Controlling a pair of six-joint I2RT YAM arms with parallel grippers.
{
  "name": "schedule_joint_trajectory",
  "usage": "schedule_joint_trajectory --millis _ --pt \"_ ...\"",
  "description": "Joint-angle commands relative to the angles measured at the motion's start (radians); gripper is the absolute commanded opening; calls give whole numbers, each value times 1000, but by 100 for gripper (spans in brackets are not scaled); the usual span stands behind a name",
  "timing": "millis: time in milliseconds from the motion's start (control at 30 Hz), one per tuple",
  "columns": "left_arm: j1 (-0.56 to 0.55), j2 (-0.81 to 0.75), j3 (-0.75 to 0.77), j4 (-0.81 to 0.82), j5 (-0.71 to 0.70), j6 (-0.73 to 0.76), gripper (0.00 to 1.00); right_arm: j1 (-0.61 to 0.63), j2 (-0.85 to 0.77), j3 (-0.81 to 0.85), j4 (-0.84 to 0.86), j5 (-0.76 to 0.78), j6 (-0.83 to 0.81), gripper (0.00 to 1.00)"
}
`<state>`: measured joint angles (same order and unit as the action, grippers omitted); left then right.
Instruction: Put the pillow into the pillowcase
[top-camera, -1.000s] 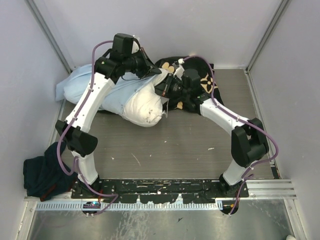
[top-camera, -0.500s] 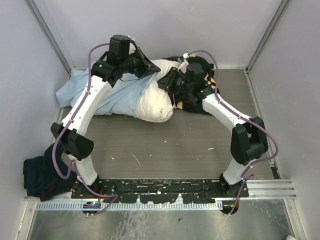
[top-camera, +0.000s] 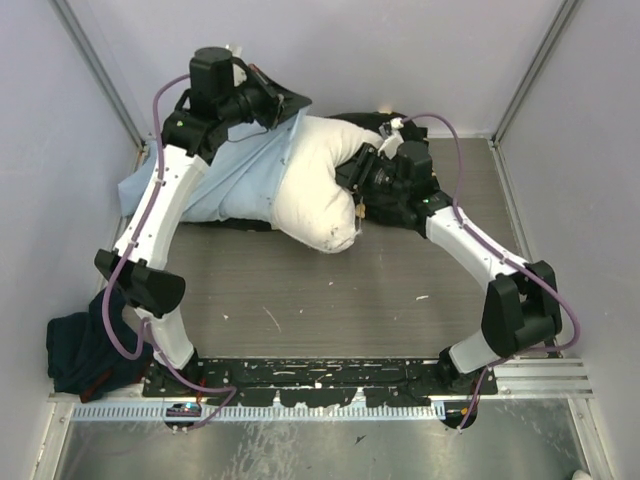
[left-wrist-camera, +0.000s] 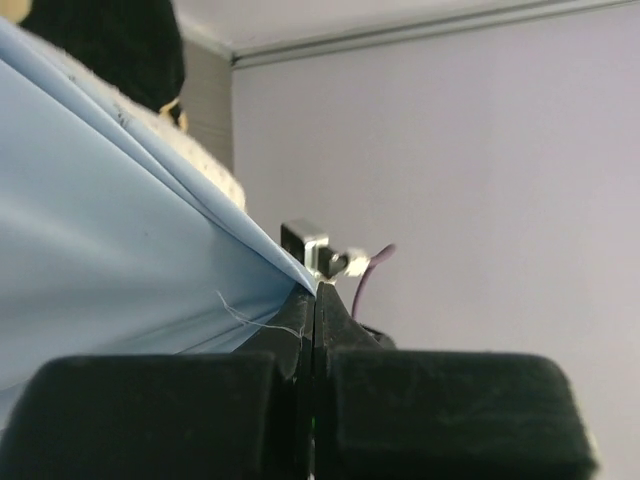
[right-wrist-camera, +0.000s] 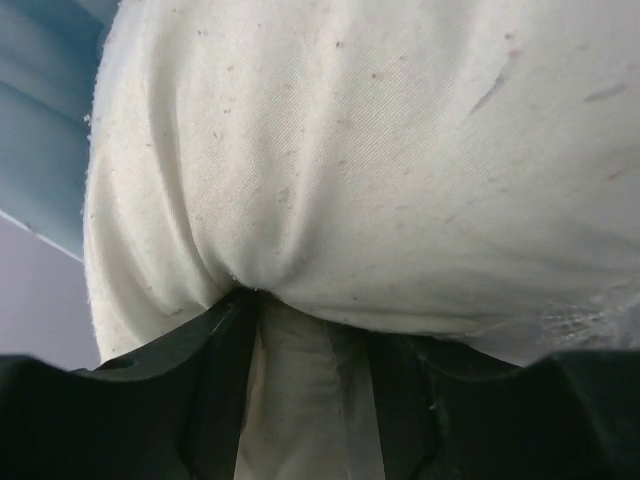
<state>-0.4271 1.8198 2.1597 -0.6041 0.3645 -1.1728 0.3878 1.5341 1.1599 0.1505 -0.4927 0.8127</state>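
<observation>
The cream-white pillow (top-camera: 318, 190) lies at the back middle of the table, its left part inside the light blue pillowcase (top-camera: 215, 185). My left gripper (top-camera: 292, 103) is shut on the pillowcase's open edge and holds it raised at the back; in the left wrist view its jaws pinch the blue fabric (left-wrist-camera: 150, 250) at the tips (left-wrist-camera: 316, 296). My right gripper (top-camera: 358, 172) is half open around a fold of the pillow's right end; in the right wrist view the pillow (right-wrist-camera: 380, 150) fills the frame and a fold sits between the fingers (right-wrist-camera: 300, 380).
A black cloth with tan flower motifs (top-camera: 405, 205) lies under the right arm at the back right. A dark blue cloth (top-camera: 85, 350) hangs at the front left. Grey walls close in behind and at both sides.
My left gripper has lifted the pillowcase edge up and back to the left. The right gripper has moved right with the pillow, and more of the pillow shows.
</observation>
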Motion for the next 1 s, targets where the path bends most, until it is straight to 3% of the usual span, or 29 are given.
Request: schedule_joint_trajectory --millis 0,367,567,700,833,967 --pt "-5 -33 180 285 101 -109 0 15 -136 -28 26 -53 -71 53" --pt "41 -99 86 349 23 -148 0 -105 -410 -233 -2 15 -104 55" --pt "53 -124 48 340 -15 -150 0 -131 -526 -306 3 -98 -134 58" --pt "54 -125 38 328 -33 -127 0 -132 -531 -296 -14 -253 -129 62" --pt "53 -114 28 344 -24 -143 0 -132 -607 -312 -1 -247 -123 66" --pt "56 -113 25 347 -46 -139 0 -132 -684 -294 -113 -223 -182 66"
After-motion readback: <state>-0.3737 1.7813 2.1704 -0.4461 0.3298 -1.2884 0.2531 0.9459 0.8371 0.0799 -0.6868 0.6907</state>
